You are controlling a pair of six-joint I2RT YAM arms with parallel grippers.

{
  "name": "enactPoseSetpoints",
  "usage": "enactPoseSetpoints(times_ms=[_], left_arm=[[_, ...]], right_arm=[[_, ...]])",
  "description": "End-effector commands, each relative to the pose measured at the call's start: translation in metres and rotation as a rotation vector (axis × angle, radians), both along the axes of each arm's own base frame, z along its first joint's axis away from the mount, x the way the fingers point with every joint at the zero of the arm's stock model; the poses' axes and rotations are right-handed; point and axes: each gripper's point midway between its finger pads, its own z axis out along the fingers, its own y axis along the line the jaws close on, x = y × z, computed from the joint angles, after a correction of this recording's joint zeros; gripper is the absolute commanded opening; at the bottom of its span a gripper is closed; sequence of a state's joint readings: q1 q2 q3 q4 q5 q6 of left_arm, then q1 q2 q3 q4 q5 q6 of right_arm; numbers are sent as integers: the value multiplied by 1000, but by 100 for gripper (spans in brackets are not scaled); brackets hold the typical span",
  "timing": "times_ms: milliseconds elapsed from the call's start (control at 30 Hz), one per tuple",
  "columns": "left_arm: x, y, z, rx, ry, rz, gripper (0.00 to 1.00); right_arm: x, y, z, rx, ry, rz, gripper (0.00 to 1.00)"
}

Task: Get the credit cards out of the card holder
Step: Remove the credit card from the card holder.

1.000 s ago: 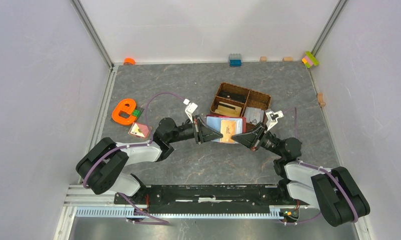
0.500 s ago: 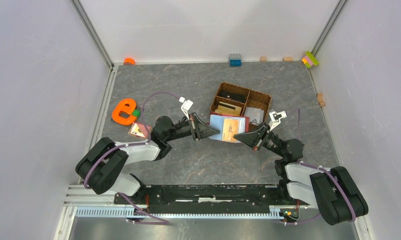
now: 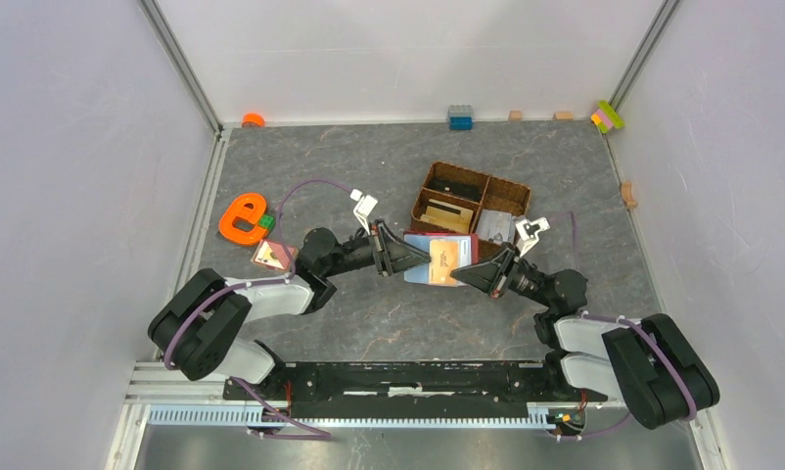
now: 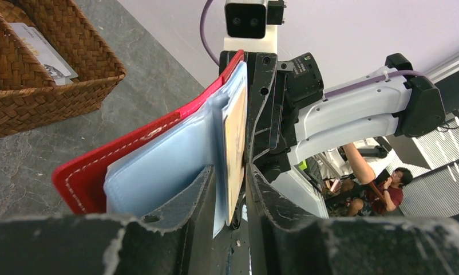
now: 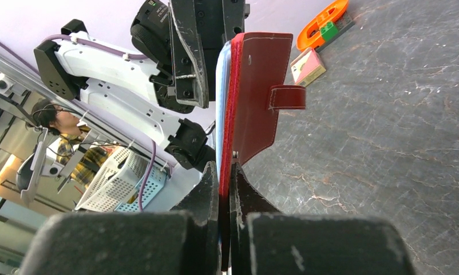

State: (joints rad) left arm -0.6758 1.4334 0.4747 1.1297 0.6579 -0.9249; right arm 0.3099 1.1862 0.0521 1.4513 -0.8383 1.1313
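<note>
Near the woven basket (image 4: pixel 55 94) hangs a seemingly leather card holder (image 5: pixel 261 97).

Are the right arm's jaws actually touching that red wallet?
Touching. The right wrist view shows the right jaws shut on the edge of the card holder, with no gap on either side.

2 arms, same build. Left arm (image 3: pixel 271 294) & right arm (image 3: pixel 582 338): pale grey-white link shells btwn fat, round black joint housings. Thin purple cable (image 3: pixel 310 185) runs off each, strapped down w/ white zip ties (image 4: pixel 382 74). Small white camera block (image 4: pixel 246 19) on each wrist, 2 dark lenses. Left hand (image 4: pixel 230 172) & right hand (image 5: pixel 222 169): matte black tapered fingers (image 4: pixel 296 235), rough, scuffed grey at edges. Black base rail (image 3: pixel 418 377), ribbed silver strip (image 3: pixel 349 416) along front.
</note>
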Motion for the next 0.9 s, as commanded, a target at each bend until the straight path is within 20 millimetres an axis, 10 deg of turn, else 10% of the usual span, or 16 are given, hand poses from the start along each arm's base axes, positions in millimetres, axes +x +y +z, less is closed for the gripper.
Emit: enactPoseSetpoints(times_ms=[0, 333, 533, 867], left_arm=[[-2, -2, 12, -38, -18, -25, 33], [-4, -3, 14, -49, -21, -39, 3], [0, -1, 10, -40, -6, -17, 2], [16, 7, -4, -22, 68, 39, 2]], right_arm=[[-5, 7, 24, 25, -135, 44, 0], [-2, 9, 19, 1, -130, 34, 11], [-3, 5, 22, 14, -140, 19, 27], [2, -4, 20, 27, -119, -25, 19]])
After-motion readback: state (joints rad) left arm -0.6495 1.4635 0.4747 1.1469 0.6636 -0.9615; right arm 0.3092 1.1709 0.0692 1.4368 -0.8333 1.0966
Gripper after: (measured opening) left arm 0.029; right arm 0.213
